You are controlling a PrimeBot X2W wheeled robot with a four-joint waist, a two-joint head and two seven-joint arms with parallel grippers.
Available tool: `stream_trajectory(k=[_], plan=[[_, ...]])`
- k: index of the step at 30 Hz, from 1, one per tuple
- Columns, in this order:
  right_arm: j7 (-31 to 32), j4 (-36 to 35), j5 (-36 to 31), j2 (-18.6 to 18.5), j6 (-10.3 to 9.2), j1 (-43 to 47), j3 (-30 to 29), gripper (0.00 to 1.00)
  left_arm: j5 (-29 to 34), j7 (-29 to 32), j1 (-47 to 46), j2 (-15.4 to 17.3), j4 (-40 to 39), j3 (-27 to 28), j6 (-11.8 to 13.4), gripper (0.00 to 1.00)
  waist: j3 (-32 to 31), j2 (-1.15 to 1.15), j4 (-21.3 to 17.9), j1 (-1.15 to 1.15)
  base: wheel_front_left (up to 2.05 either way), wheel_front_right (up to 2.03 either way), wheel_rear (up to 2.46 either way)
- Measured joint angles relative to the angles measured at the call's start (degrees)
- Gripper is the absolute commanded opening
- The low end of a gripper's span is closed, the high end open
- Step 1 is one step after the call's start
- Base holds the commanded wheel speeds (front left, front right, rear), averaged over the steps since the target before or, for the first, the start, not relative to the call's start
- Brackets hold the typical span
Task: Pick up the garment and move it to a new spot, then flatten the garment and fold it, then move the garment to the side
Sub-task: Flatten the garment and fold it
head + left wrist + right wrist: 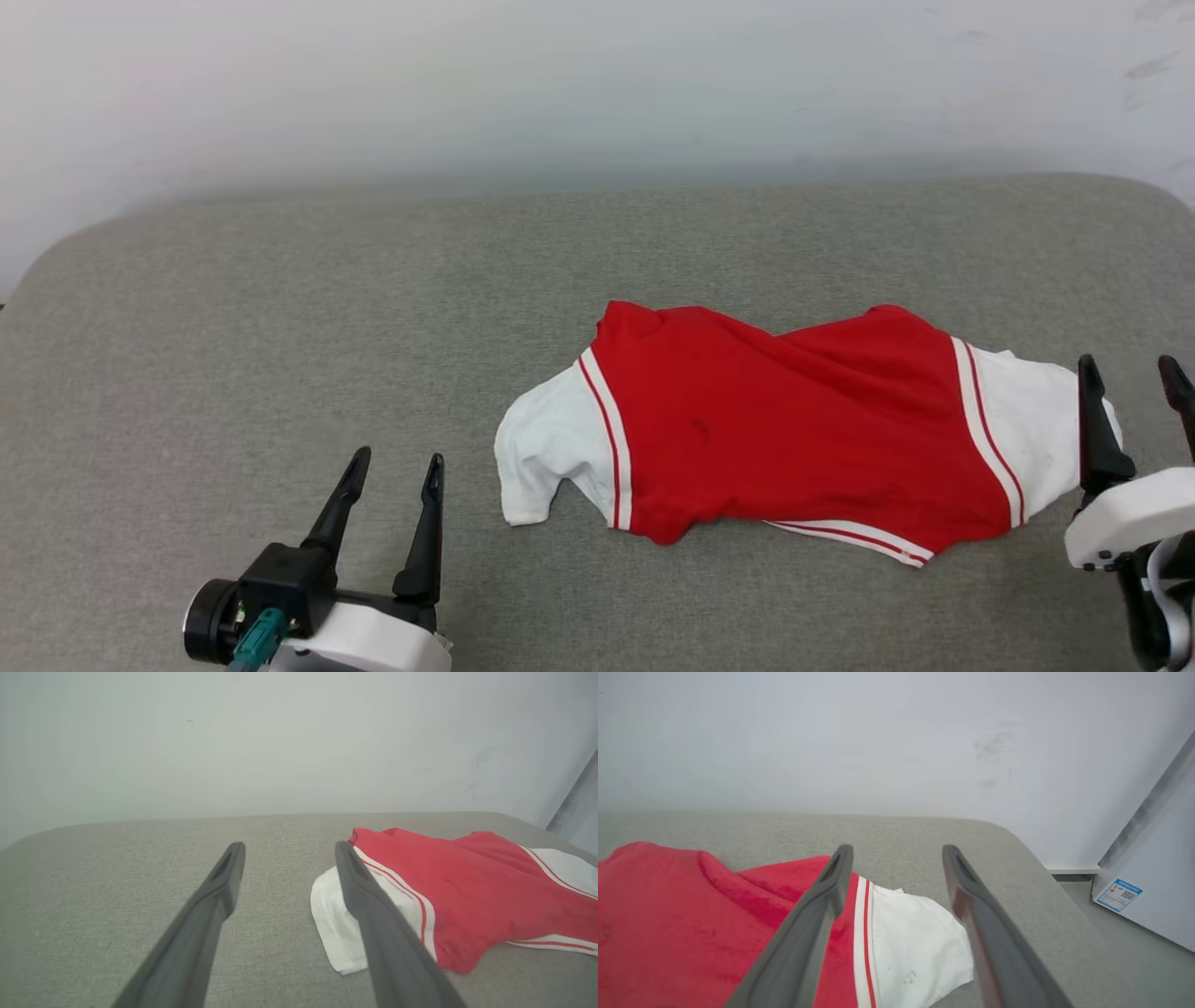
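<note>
The garment [794, 429] lies rumpled, right of centre. The left gripper [397, 457] and right gripper [1130, 369] stand wide and empty, one at each end, probably staged for flattening.

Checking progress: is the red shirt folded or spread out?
Spread out, rumpled: the garment lies on the cushion, white sleeves out at both ends.

Red garment [794, 429], white sleeves, on a grey woven desk [280, 327]
Red-and-white stripes are seen at seams and hem; the left claw [399, 457] and right claw [1130, 362] are shown black, the wall [560, 84] off-white
</note>
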Motion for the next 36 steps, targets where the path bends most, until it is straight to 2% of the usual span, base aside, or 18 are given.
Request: stream_trajectory(k=[3, 4, 8, 10, 12, 14, 15, 16, 17, 20, 25, 33, 34, 35, 36], plan=[[-4.07, -3.04, 1.07, 5.05, -0.01, 1.87, -1.87, 1.00, -0.34, 0.00, 0.61, -0.15, 0.87, -0.42, 0.00, 1.00, 0.29, 0.00, -1.27, 0.00, 0.00, 0.00, 0.00], [-4.14, -3.76, 1.08, 5.75, -0.01, 2.30, -1.77, 1.00, -0.37, 0.00, 0.65, -0.18, 1.31, -0.65, 0.00, 1.00, 0.45, 0.00, -1.55, 0.00, 0.00, 0.00, 0.00], [-4.01, -6.77, 1.05, 7.00, -0.01, 2.85, -1.09, 1.00, -0.24, 0.33, 0.32, 1.07, 3.41, -2.79, -0.01, 1.00, 1.51, 0.00, -2.70, 0.00, 0.00, 0.00, 0.00], [-3.53, -8.32, 1.08, 7.28, -0.01, 2.93, -1.33, 1.00, 1.46, 2.35, -1.53, 2.94, 3.49, -4.13, -0.01, 1.00, 2.31, 0.00, -3.23, 0.00, 0.00, 0.00, 0.00], [-3.44, -9.03, 1.14, 7.34, -0.01, 2.93, -1.57, 1.00, 1.42, 4.24, -2.76, 3.43, 3.50, -4.80, -0.01, 1.00, 2.78, 0.00, -3.45, 0.00, 0.00, 0.00, 0.00], [-2.71, -10.18, 1.04, 7.43, -0.01, 3.00, -1.79, 1.00, -0.16, 12.17, -5.34, 4.63, 3.59, -6.81, -0.01, 1.00, 4.21, 0.00, -4.03, 0.00, 0.00, 0.00, 0.00], [-2.71, -10.18, 1.04, 7.43, -0.01, 3.00, -1.79, 1.00, -0.16, 12.17, -5.34, 4.63, 3.59, -6.81, -0.01, 1.00, 4.21, 0.00, -4.03, 0.00, 0.00, 0.00, 0.00], [-2.53, -10.74, 0.96, 7.57, -0.01, 3.04, -1.91, 1.00, -1.54, 19.02, -6.51, 5.34, 3.41, -7.92, -0.01, 1.00, 5.01, 0.00, -4.48, 0.00, 0.00, 0.00, 0.00], [-2.50, -10.91, 0.96, 7.60, -0.01, 3.07, -1.99, 1.00, -2.09, 22.32, -6.93, 5.81, 3.22, -8.18, -0.01, 1.00, 5.39, 0.00, -4.69, 0.00, 0.00, 0.00, 0.00], [-2.45, -11.05, 0.96, 7.92, -0.01, 3.15, -1.86, 1.00, -2.88, 29.39, -7.84, 6.54, 2.03, -8.02, 0.49, 1.00, 6.47, 0.00, -5.29, 0.00, 0.00, 0.00, 0.00], [-2.63, -10.96, 0.96, 8.39, -0.01, 3.15, -1.00, 1.00, -1.96, 35.23, -8.79, 7.50, 2.07, -8.36, 1.70, 1.00, 8.13, 0.00, -6.31, 0.00, 0.00, 0.00, 0.00], [-3.34, -10.92, 0.90, 8.69, -0.01, 2.86, -0.93, 1.00, -1.30, 37.43, -10.97, 8.54, 4.77, -8.72, 2.59, 1.00, 11.03, 0.00, -7.21, 0.00, 0.00, 0.00, 0.00], [-3.33, -10.82, 0.81, 8.69, -0.01, 2.70, -0.66, 1.00, -1.34, 37.55, -11.27, 8.67, 5.43, -8.93, 2.52, 0.69, 11.28, 0.00, -7.26, 0.00, 0.00, 0.00, 0.00], [-3.32, -10.71, 0.45, 8.72, -0.01, 2.56, -0.34, 1.00, -1.48, 37.95, -11.44, 8.82, 6.06, -9.29, 2.23, 0.00, 11.47, 0.00, -7.33, 0.00, 0.00, 0.00, 0.00], [-3.32, -10.63, 0.41, 8.76, 0.00, 2.48, -0.16, 1.00, -1.90, 38.39, -11.79, 9.09, 6.48, -9.64, 1.83, 0.00, 11.59, 0.00, -7.39, 0.00, 0.00, 0.00, 0.00]])
